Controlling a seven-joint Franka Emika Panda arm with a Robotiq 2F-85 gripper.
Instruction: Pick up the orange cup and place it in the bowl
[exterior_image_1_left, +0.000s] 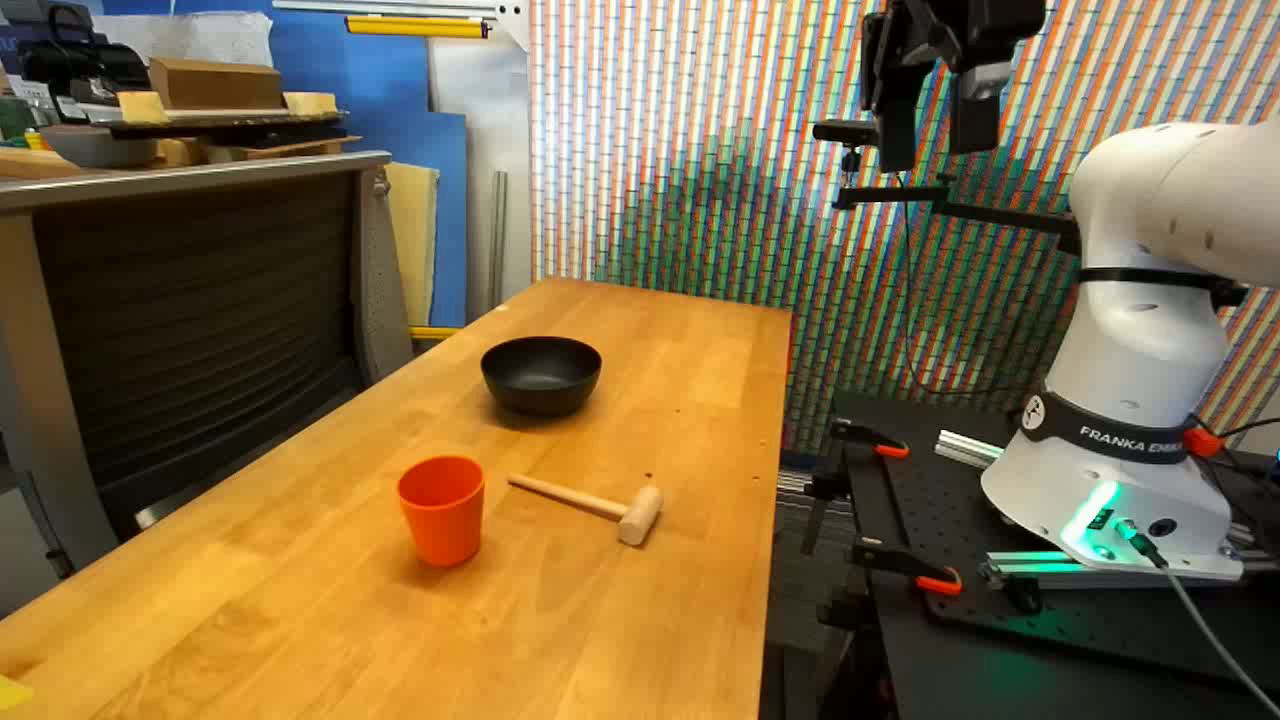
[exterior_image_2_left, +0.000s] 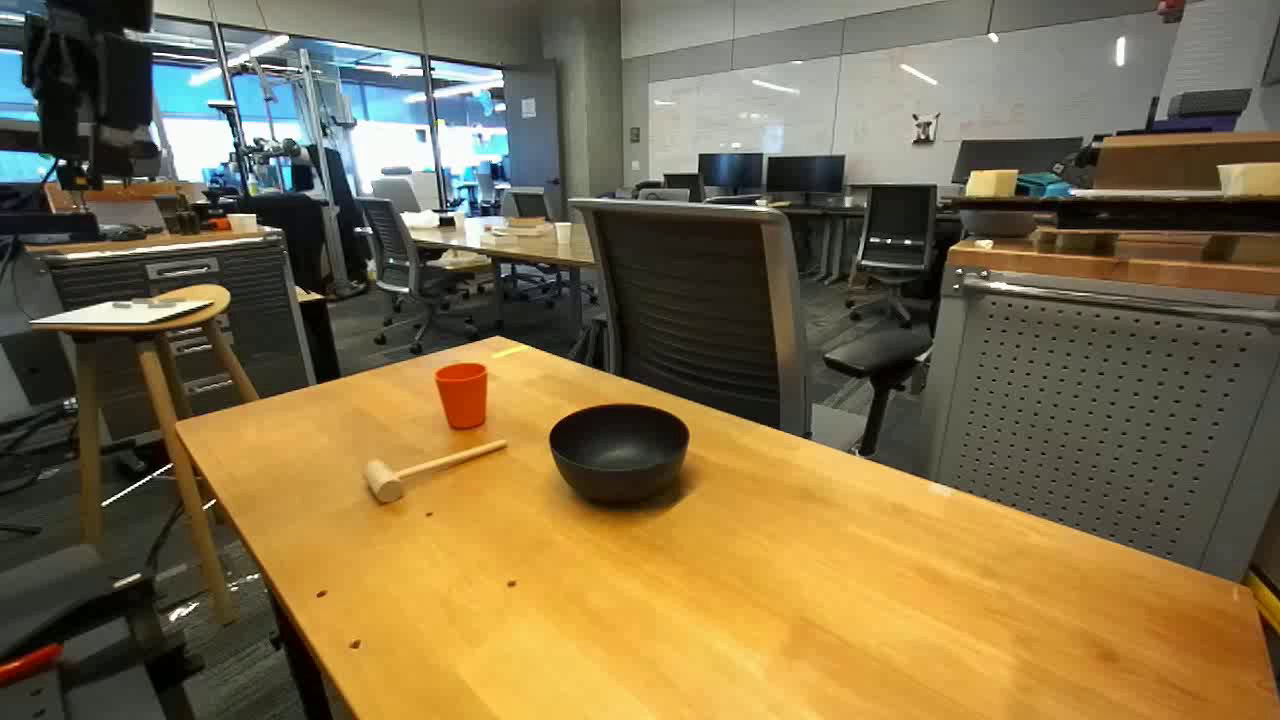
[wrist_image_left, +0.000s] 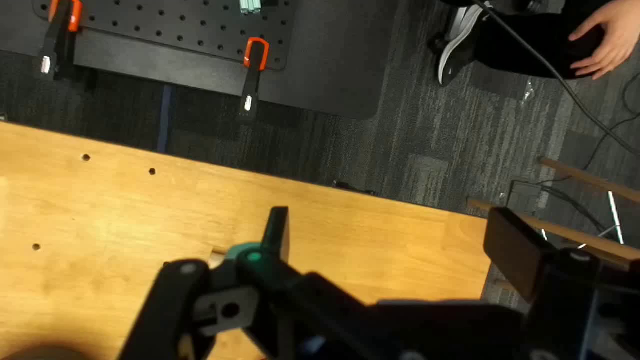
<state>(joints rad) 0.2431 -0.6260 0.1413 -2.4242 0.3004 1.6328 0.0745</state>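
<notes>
Probably calls for a long descent down and left, in an exterior view, from gripper (exterior_image_1_left: 937, 150), high up, spread wide and gripping nothing, to cup (exterior_image_1_left: 442, 515), upright on table (exterior_image_1_left: 620, 630) left of mallet (exterior_image_1_left: 600, 506) and nearer than bowl (exterior_image_1_left: 541, 376), with vertical long axis likely suiting a top-down grasp.

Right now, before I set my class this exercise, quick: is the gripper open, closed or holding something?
Gripper: open, holding nothing; the orange cup stands on the table.
</notes>
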